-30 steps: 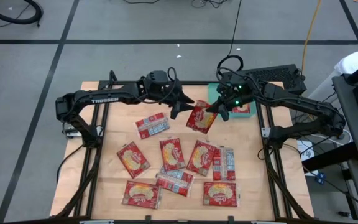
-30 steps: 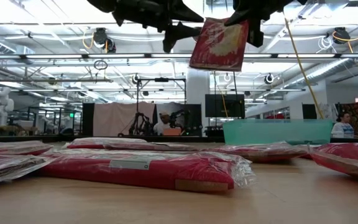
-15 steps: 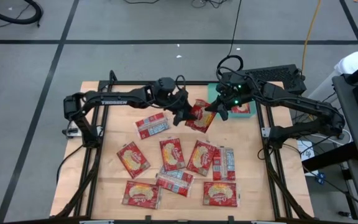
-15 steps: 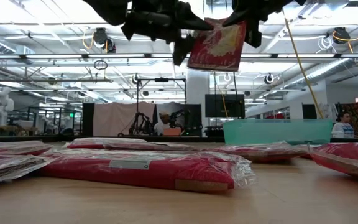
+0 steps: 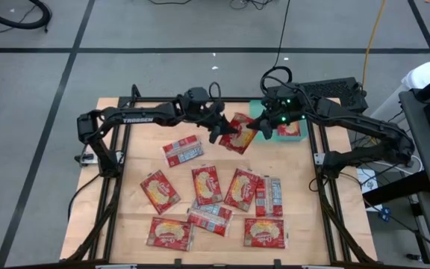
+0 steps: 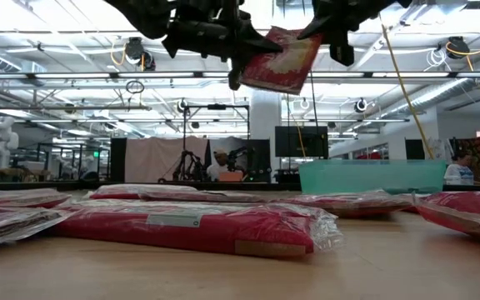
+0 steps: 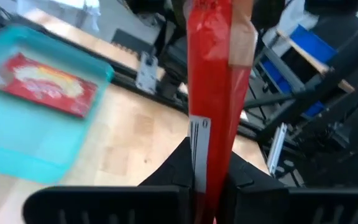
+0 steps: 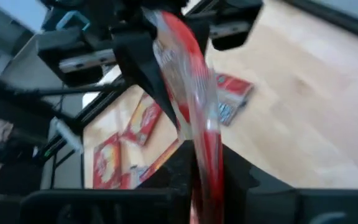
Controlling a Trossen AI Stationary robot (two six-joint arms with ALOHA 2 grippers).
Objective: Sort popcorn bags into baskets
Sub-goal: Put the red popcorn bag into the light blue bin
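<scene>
One red popcorn bag point(image 5: 237, 134) hangs in the air over the far middle of the table, also high in the low view point(image 6: 280, 62). My left gripper point(image 5: 221, 131) is shut on its left side and my right gripper point(image 5: 258, 127) on its right side. The teal basket point(image 5: 254, 110) stands just beyond, at the far right, with one popcorn bag point(image 7: 42, 84) lying flat in it. Several more popcorn bags point(image 5: 207, 183) lie flat on the table nearer the front. My left gripper pinches the bag's left edge point(image 7: 207, 158) between its two fingers, coming almost level from the table's left. The bag is clear of the table and tilted. My right gripper has the bag's opposite edge point(image 8: 205, 155) between its two fingers, slanting down from the table's right.
A black frame point(image 5: 118, 149) runs around the wooden table top. The basket's wall point(image 6: 373, 177) rises behind the lying bags in the low view. Bare wood point(image 5: 140, 138) lies at the far left of the table.
My left gripper has moved toward the table's right, sunk a little, and shut on the left edge of the bag that my right gripper holds up. The bag has turned a little but still hangs nearly upright.
</scene>
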